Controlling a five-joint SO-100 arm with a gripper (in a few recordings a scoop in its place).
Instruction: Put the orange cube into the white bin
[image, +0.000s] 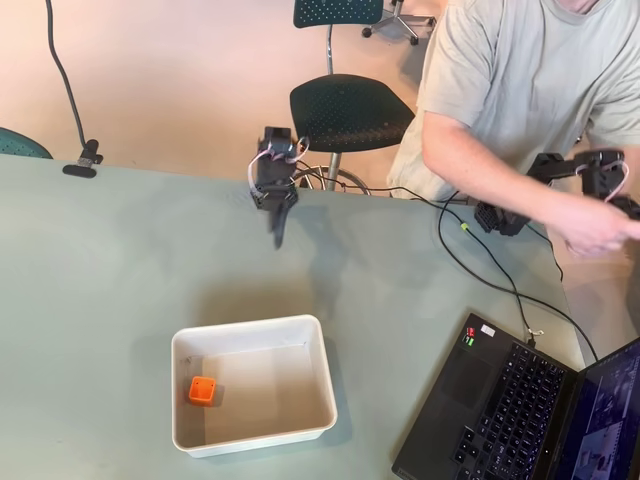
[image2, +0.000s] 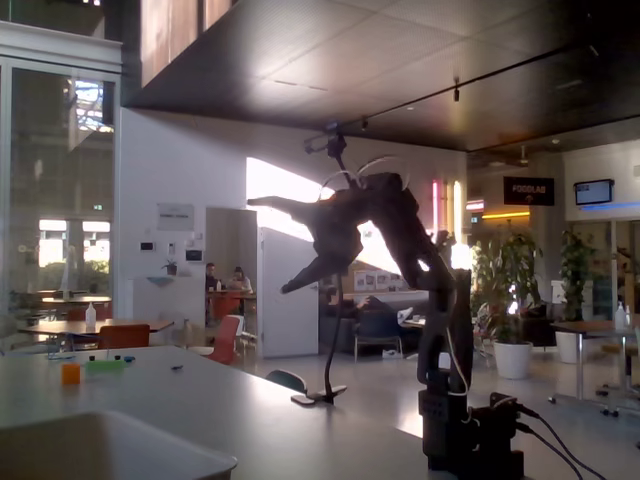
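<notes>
In the overhead view we find the orange cube (image: 203, 390) lying on the floor of the white bin (image: 321, 381), near the bin's left wall and well below the gripper (image: 279, 237) in the picture. The gripper hangs above the grey-green table (image: 100, 280), apart from the bin, its dark fingers pointing down the picture toward the bin's far rim. From this angle we cannot tell how the fingers stand. A laptop (image: 520, 410) sits to the lower right of the fingers, and a person (image: 520, 90) is at the table's far right edge.

In the fixed view we see the gripper (image2: 265, 245) raised high on the dark arm (image2: 420, 270), silhouetted against bright light. Its two fingers are spread wide, one level and one angled down, with nothing between them. The white bin's rim (image2: 150, 432) shows well below the fingers, at lower left.
</notes>
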